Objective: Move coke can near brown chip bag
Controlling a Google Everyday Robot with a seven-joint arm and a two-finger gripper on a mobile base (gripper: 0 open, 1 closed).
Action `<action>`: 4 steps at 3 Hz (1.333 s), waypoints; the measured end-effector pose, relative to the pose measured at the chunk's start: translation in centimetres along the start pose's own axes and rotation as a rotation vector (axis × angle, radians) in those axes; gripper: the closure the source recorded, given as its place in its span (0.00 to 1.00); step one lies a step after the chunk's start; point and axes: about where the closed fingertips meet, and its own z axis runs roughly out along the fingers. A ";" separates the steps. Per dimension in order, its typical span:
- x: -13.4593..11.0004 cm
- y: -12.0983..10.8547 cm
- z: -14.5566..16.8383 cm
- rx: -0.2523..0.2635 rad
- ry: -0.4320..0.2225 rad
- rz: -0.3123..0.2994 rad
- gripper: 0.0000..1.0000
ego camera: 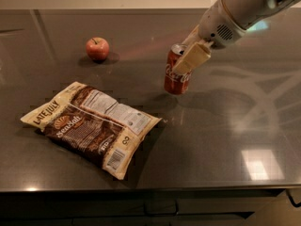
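The red coke can (pixel 176 78) with white script and a silver top is tilted and held a little above the dark counter, right of center. My gripper (pixel 188 56) comes in from the upper right on a white arm and is shut on the can's upper part; one cream finger (pixel 193 58) lies across its front. The brown chip bag (pixel 89 124), dark brown with cream edges and "Late July" lettering, lies flat at the left front. The can is right of and a little behind the bag's right corner, with a small gap between them.
A red apple (pixel 97 49) sits at the back left of the counter (pixel 225 140). The counter's front edge runs along the bottom, with dark cabinet fronts below it.
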 end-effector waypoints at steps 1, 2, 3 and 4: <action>-1.3 4.0 0.7 -0.092 -0.007 -0.077 1.00; -2.2 7.0 1.4 -0.141 0.001 -0.149 1.00; -2.0 8.5 3.7 -0.148 0.037 -0.209 1.00; -1.9 8.1 4.3 -0.137 0.047 -0.214 0.99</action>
